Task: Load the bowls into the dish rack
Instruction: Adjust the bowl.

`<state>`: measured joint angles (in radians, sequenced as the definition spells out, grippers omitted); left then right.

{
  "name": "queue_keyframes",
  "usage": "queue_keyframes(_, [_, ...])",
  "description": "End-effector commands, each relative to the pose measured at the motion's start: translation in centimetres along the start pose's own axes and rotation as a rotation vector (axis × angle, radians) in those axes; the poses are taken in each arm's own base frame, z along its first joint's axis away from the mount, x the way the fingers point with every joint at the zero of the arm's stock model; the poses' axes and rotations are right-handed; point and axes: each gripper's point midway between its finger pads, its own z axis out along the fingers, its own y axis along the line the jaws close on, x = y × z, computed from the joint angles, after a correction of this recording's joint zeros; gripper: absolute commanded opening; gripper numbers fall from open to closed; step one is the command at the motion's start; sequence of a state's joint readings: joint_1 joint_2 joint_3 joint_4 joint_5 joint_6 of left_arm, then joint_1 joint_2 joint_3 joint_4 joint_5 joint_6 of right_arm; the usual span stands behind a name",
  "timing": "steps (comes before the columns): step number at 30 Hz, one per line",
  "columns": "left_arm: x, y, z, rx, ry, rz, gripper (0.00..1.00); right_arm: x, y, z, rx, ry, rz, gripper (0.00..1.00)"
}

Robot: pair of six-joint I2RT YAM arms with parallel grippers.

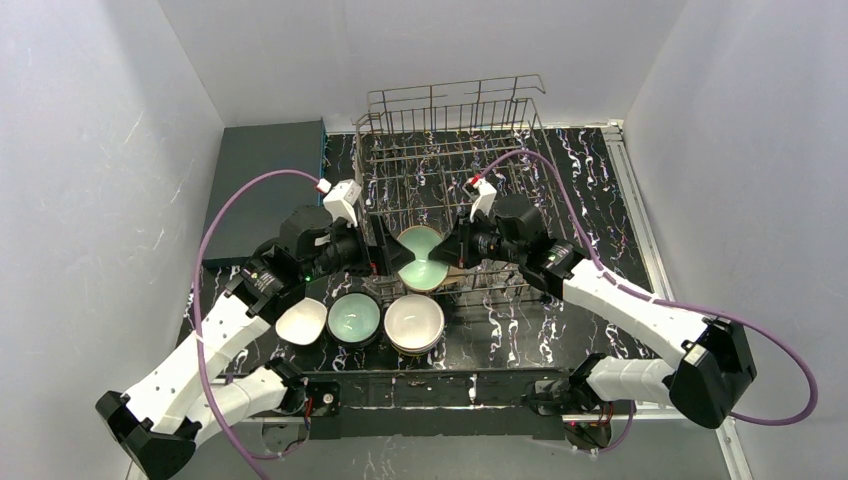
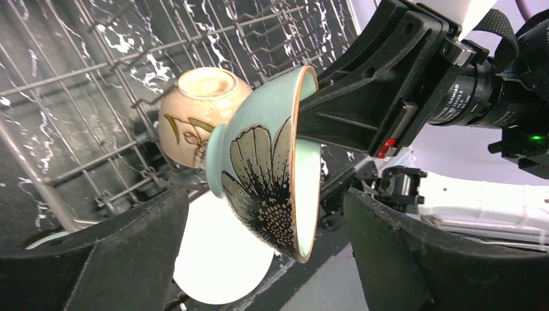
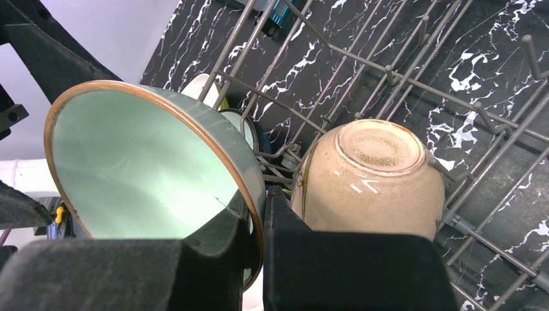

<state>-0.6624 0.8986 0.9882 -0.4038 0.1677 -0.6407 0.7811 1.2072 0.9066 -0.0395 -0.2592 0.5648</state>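
Observation:
My right gripper (image 1: 447,252) is shut on the rim of a mint green bowl (image 1: 420,258), with one finger inside and one outside (image 3: 265,207). It holds the bowl tilted on its side over the front edge of the silver wire dish rack (image 1: 450,150). The bowl (image 2: 265,175) has a dark flower pattern outside and hangs between the spread fingers of my left gripper (image 2: 264,197), which is open and does not touch it. A peach-tan bowl (image 3: 375,175) sits upside down in the rack (image 3: 453,78) just behind it, and also shows in the left wrist view (image 2: 194,110).
On the table in front of the rack are a white bowl (image 1: 301,321), a dark bowl with a mint inside (image 1: 354,318) and a white stacked bowl (image 1: 414,322). A flat dark grey slab (image 1: 265,170) lies at the back left. White walls close in both sides.

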Motion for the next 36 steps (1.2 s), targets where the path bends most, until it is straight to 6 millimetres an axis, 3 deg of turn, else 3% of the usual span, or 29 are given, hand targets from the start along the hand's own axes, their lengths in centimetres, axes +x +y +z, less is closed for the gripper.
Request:
queue_keyframes(1, [0.8,-1.7,-0.6,0.074,0.061,-0.051,0.92,-3.2,2.9,-1.7,-0.085,-0.115,-0.071,0.01])
queue_keyframes(5, [1.6,-2.3,-0.5,0.118,0.089,-0.096,0.98,-3.3,3.5,-2.0,-0.11,-0.124,-0.088,0.01])
queue_keyframes(10, [2.3,-2.7,-0.5,0.168,0.091,-0.155,0.98,-3.5,4.2,-2.3,-0.145,-0.132,-0.105,0.01])
queue_keyframes(18, [3.9,-0.8,-0.1,0.103,0.108,-0.2,0.98,-3.8,5.2,-2.7,-0.188,-0.14,-0.124,0.01])
queue_keyframes(22, [4.2,-1.9,0.4,0.178,0.125,-0.225,0.98,-3.9,5.8,-2.8,-0.221,-0.141,-0.131,0.01])
queue_keyframes(27, [4.2,-3.3,1.1,0.269,0.141,-0.249,0.89,-3.7,5.9,-2.7,-0.234,-0.132,-0.126,0.01])
queue_keyframes(31, [4.0,-3.4,1.3,0.271,0.135,-0.245,0.86,-3.5,5.9,-2.6,-0.238,-0.123,-0.12,0.01])
queue_keyframes(36, [4.1,-3.2,1.6,0.267,0.142,-0.233,0.74,-3.5,5.9,-2.5,-0.24,-0.12,-0.119,0.01])
